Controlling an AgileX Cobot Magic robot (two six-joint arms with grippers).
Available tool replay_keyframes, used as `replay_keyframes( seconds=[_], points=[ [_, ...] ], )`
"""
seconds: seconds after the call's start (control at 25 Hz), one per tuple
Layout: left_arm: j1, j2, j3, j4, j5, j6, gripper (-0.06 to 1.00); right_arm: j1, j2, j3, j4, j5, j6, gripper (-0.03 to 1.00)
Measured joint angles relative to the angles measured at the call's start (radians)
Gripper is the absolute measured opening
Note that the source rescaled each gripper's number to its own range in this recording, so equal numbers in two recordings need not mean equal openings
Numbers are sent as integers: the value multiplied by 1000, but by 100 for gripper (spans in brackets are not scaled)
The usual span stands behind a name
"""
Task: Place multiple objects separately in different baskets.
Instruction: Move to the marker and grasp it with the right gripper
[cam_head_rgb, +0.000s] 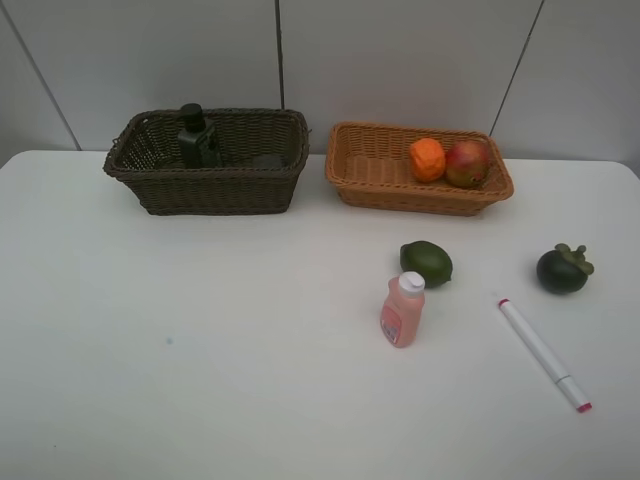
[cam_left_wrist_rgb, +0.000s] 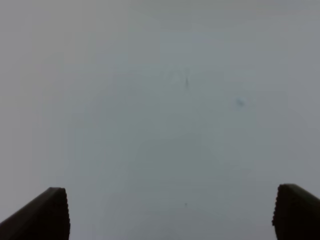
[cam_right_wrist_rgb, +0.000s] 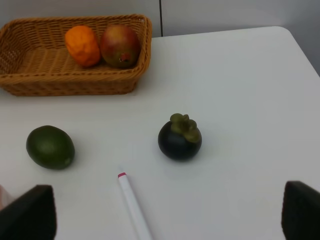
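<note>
The right tool (cam_right_wrist_rgb: 165, 215), released and empty, risks rolling the round mangosteen (cam_right_wrist_rgb: 180, 140) into the marker (cam_right_wrist_rgb: 134, 202) near it if closure is off-centre.

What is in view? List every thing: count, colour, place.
dark brown woven wicker basket: one, back left.
dark green pump bottle: one, inside it.
light tan woven wicker basket: one, back right.
round orange fruit: one, in tan basket.
red-yellow mango: one, beside the orange.
green lime: one, mid-table.
pink plastic bottle, white cap: one, upright by lime.
dark purple mangosteen: one, right side.
white marker pen, pink cap: one, lying front right.
white table: one, under all.
left claw: one, black, open over bare table.
right claw: one, black, open near mangosteen.
</note>
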Motion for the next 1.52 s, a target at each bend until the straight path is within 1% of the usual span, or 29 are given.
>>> replay_keyframes(
  seconds=[0.16, 0.36, 0.48, 0.88, 1.16, 1.32, 1.4, 1.52],
  points=[
    [0, -129, 10, -8, -32, 48, 100, 0, 0, 0, 0, 0, 0, 100],
    [0, -139, 45, -17, -111, 71, 100, 0, 0, 0, 0, 0, 0, 100],
    [0, -139, 49, -18, -127, 74, 100, 0, 0, 0, 0, 0, 0, 100],
    [0, -139, 49, -20, -130, 74, 100, 0, 0, 0, 0, 0, 0, 100],
    [51, -139, 49, -21, -130, 74, 100, 0, 0, 0, 0, 0, 0, 100],
    [56, -139, 49, -21, -130, 74, 100, 0, 6, 0, 0, 0, 5, 100],
    [56, -139, 49, -21, -130, 74, 100, 0, 58, -1, -9, -1, 35, 100],
    [56, -139, 49, -21, -131, 74, 100, 0, 245, -24, -17, -23, 56, 100]
  ],
)
